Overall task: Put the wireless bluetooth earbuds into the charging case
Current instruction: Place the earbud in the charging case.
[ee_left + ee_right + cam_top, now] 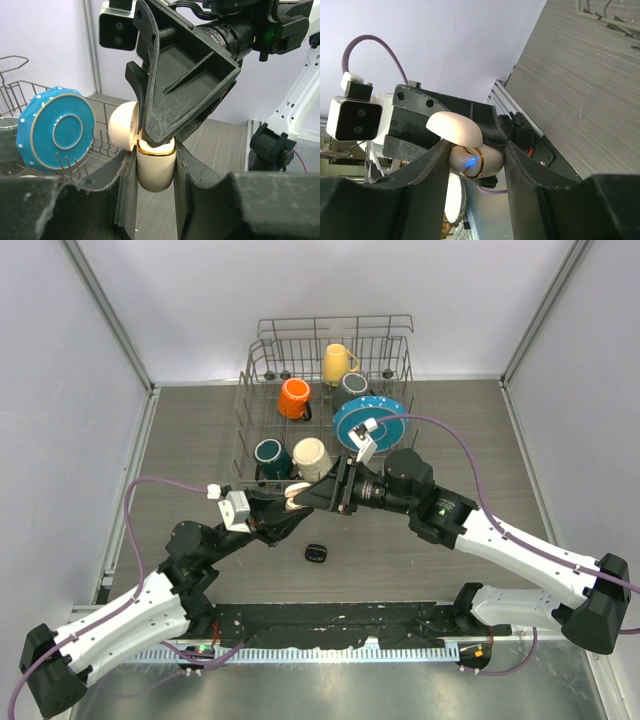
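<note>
Your left gripper [282,504] is clamped on the cream egg-shaped charging case [155,172], held above the grey desk [500,440] with its lid [122,132] flipped open. Your right gripper [474,156] straddles the case's rim and is pressing on it. A squeeze there could twist the case loose or knock the lid shut. No earbud is visible.

Charging case [156,167]: mouth covered by the right pincer [477,162] at centre of the left wrist view; contents unseen. That pincer's pads bear on it. Small black item [317,553] on the tabletop [200,440], centre of top view: too small to identify.
</note>
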You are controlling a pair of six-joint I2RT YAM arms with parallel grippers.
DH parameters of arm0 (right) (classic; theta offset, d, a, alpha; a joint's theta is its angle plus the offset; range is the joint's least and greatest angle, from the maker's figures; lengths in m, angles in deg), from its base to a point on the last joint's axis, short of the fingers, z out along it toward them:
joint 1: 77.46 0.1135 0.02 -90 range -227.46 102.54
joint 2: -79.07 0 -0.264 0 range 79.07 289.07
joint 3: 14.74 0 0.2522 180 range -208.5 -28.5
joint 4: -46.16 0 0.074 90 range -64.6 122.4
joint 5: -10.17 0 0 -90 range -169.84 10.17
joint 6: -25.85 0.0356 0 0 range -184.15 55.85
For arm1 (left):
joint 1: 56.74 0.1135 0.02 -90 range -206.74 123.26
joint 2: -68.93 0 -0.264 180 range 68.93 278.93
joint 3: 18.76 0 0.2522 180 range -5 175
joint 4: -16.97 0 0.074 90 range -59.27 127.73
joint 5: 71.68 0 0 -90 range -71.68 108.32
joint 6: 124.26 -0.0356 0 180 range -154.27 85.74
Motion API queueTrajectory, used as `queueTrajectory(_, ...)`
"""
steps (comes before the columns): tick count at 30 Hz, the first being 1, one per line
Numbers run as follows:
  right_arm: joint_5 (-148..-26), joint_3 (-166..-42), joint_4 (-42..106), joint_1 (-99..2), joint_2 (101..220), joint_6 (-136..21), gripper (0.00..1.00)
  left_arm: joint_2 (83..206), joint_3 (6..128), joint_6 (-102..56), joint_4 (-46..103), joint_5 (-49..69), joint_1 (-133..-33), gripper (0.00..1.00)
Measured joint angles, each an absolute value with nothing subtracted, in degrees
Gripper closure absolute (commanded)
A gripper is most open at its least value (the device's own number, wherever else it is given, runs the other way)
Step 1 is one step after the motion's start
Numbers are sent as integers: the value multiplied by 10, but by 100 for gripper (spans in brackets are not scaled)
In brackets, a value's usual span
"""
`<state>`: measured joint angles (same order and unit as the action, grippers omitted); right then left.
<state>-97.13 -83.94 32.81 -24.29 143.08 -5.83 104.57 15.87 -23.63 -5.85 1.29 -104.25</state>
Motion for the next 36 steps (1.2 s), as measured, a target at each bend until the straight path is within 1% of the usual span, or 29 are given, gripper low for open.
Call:
queueTrajectory(2, -972, -840, 327, -244, 1431, -62, 62, 1047, 159, -238, -59, 13, -1043, 100)
queueTrajectory(4, -971, -840, 323, -244, 1431, -67, 66, 1048, 158, -239, -58, 12, -1043, 100)
queueTrajectory(22, -967, -884, 234, -243, 1433, -132, 65, 1063, 159, -240, -64, 2, -1043, 100)
queueTrajectory(24, -965, -884, 232, -243, 1433, -134, 62, 1066, 158, -240, -63, 2, -1043, 100)
queueTrajectory(25, -964, -884, 232, -243, 1433, -135, 55, 1066, 158, -240, -63, 2, -1043, 100)
queueTrajectory(27, -963, -884, 231, -243, 1433, -137, 49, 1067, 158, -240, -63, 2, -1043, 100)
queueTrajectory(28, -962, -884, 230, -243, 1433, -137, 42, 1067, 158, -240, -63, 2, -1043, 100)
queueTrajectory(31, -955, -884, 228, -243, 1433, -146, 32, 1067, 158, -238, -59, 4, -1043, 100)
queueTrajectory(32, -949, -884, 226, -243, 1433, -150, 31, 1067, 158, -237, -59, 5, -1043, 100)
queueTrajectory(33, -944, -884, 222, -243, 1433, -156, 25, 1067, 158, -237, -58, 7, -1043, 100)
queueTrajectory(36, -926, -884, 213, -243, 1428, -164, 23, 1064, 156, -235, -56, 10, -1043, 100)
